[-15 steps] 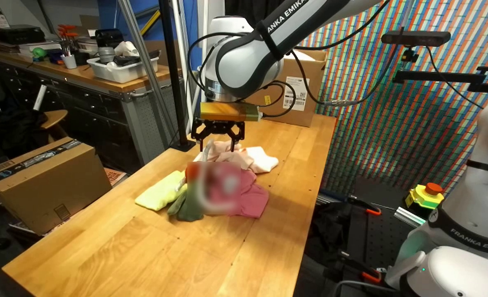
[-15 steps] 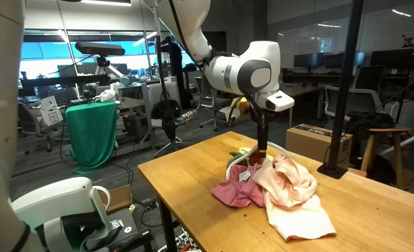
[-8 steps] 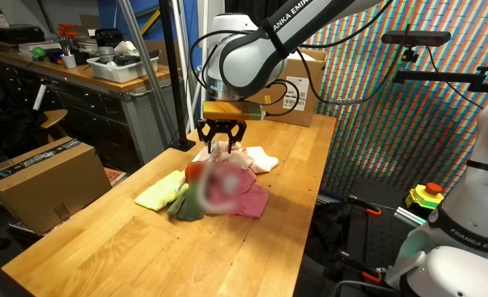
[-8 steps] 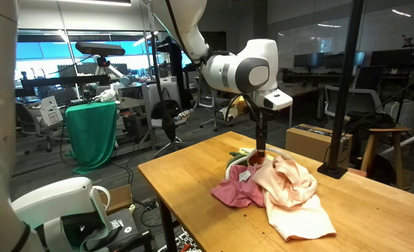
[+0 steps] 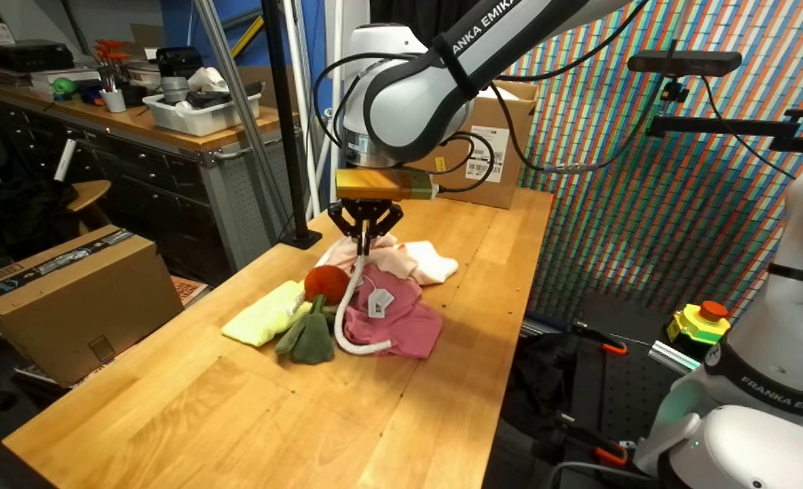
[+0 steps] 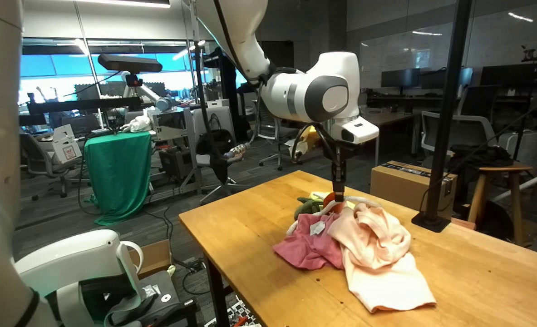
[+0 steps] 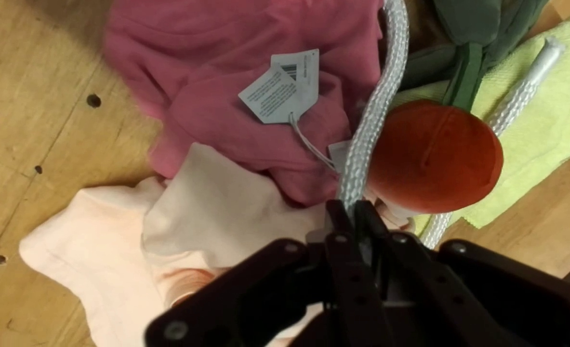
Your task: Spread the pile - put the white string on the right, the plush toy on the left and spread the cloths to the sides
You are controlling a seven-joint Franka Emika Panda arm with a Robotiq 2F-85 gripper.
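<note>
The white string (image 7: 391,62) is pinched by my gripper (image 7: 349,202), its fingertips close together with the cord between them. One end of the string curls down over the pink cloth (image 5: 411,322); another part passes behind the plush toy (image 7: 434,159) and ends over the yellow-green cloth (image 7: 545,140). Round and red-orange with dark green leaves (image 5: 311,337), the toy lies right beside the gripper, partly on the yellow-green cloth. The cream cloth (image 6: 381,240) lies crumpled beneath and behind the gripper (image 5: 363,251). White paper tags (image 7: 285,89) rest on the pink cloth.
The heap sits on a wooden table (image 5: 238,414). A black post (image 5: 291,149) rises at the table's edge, and a cardboard box (image 5: 489,146) stands at its far end. Another box (image 5: 82,305) is on the floor alongside. A white robot arm (image 5: 768,326) stands beyond the table's side.
The jaws have gone from wide apart to closed around the white string. The gripper has shifted slightly, and the string's raised loop now sits lower. The cloths and toy look unmoved.
</note>
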